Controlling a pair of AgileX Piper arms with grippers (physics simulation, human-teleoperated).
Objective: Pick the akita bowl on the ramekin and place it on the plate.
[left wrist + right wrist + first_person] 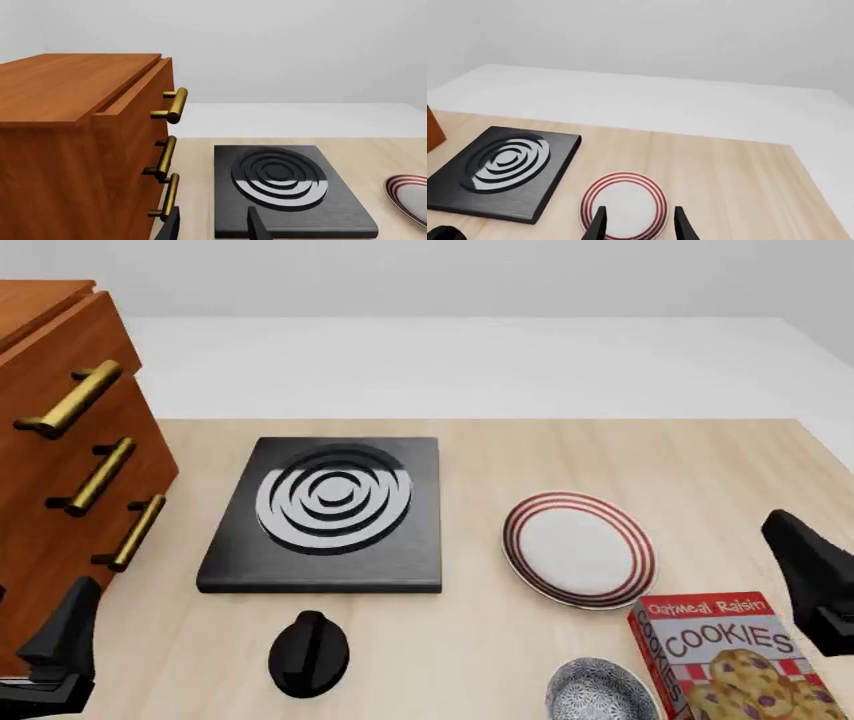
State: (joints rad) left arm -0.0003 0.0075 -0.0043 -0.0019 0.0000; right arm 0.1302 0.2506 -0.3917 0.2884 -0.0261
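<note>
Akita bowl (603, 692), near desk edge, touching cookie box (731, 660); ramekin not visible. Right tool (638, 223), left tool (213, 225): fingers apart, empty. Risk: box crowds bowl's right side, tool may knock it; plate (579, 548) just beyond.

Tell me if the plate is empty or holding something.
Empty: the plate shows a bare white centre, and the akita bowl sits apart, nearer the front edge.

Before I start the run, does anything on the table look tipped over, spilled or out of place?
Nothing looks spilled or damaged. The cookie box lies flat beside the akita bowl, which sits upright at the near edge. The plate is bare, and the stove sits square on the table.
</note>
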